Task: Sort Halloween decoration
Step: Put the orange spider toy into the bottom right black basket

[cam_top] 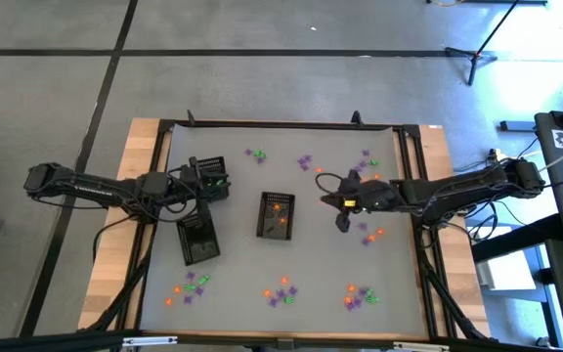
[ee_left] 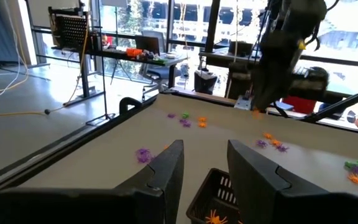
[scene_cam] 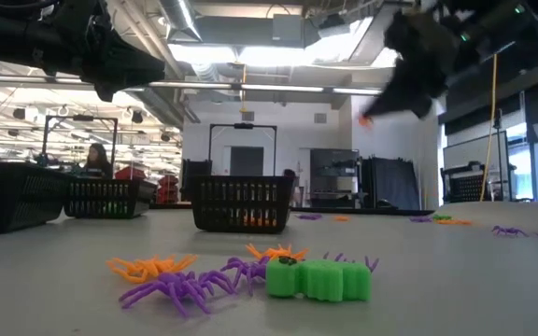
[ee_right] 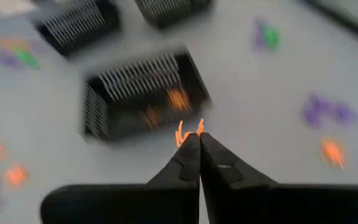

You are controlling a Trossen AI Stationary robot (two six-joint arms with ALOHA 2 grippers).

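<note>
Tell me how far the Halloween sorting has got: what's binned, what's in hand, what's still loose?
Early stage. Done: a few orange trinkets lie in the middle tray. In hand: the right gripper, shut on an orange trinket, is raised right of that tray. The left gripper hovers open over the trays at the left. Left: most pieces, scattered clusters of purple, green and orange along the near and far sides.

Between the middle tray (cam_top: pixel 277 215) and the right tool (cam_top: pixel 341 223) the grey worktop (cam_top: pixel 242 264) lies bare, an open lane. Scattered trinkets (cam_top: pixel 369 233) crowd the worktop just beside that tool, toward the right edge. On the left, 2 trays (cam_top: pixel 199 238) stand close under the left tool (cam_top: pixel 225 184), narrowing passage there. Along the near edge, 3 clusters of trinkets (cam_top: pixel 281 291) sit well apart, with bare gaps between them.
</note>
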